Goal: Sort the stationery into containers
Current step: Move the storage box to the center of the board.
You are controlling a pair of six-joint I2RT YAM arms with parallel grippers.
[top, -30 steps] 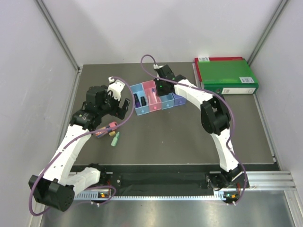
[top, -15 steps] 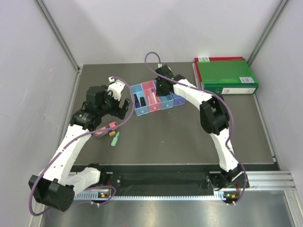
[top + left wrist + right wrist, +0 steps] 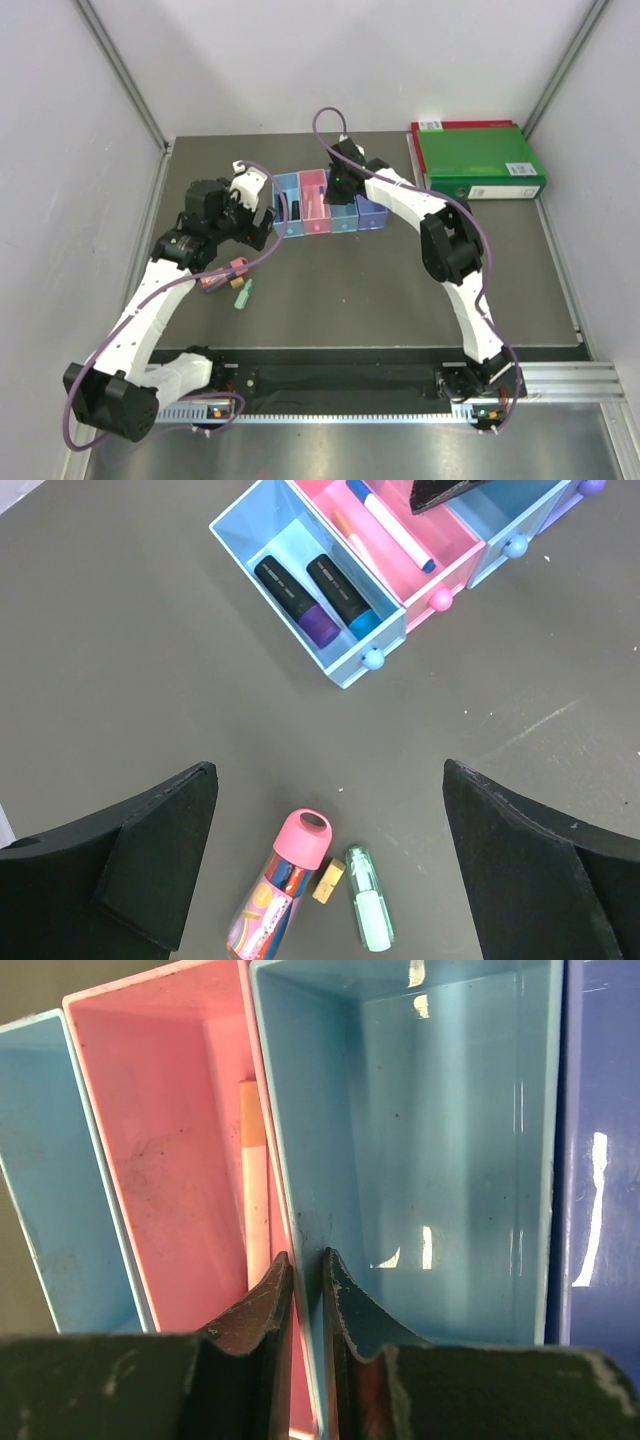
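The containers (image 3: 372, 212) are a joined row of four boxes: light blue, pink, light blue, purple. My right gripper (image 3: 305, 1268) is shut on the wall between the pink box (image 3: 170, 1160) and the empty light blue box (image 3: 450, 1140). A thin white pen (image 3: 255, 1190) lies in the pink box. The left box (image 3: 245, 530) holds a purple-black marker (image 3: 290, 600) and a dark blue marker (image 3: 345, 592). My left gripper (image 3: 328, 780) is open above a pink-capped tube (image 3: 280, 885) and a green highlighter (image 3: 368, 905) on the table.
A large green binder (image 3: 478, 158) lies at the back right. A small tan piece (image 3: 328, 880) sits between the tube and the highlighter. Grey walls close the table on the left, back and right.
The container row has shifted back and left and turned straighter, held by my right gripper. My left gripper has barely moved but is now closer to the row's left end.
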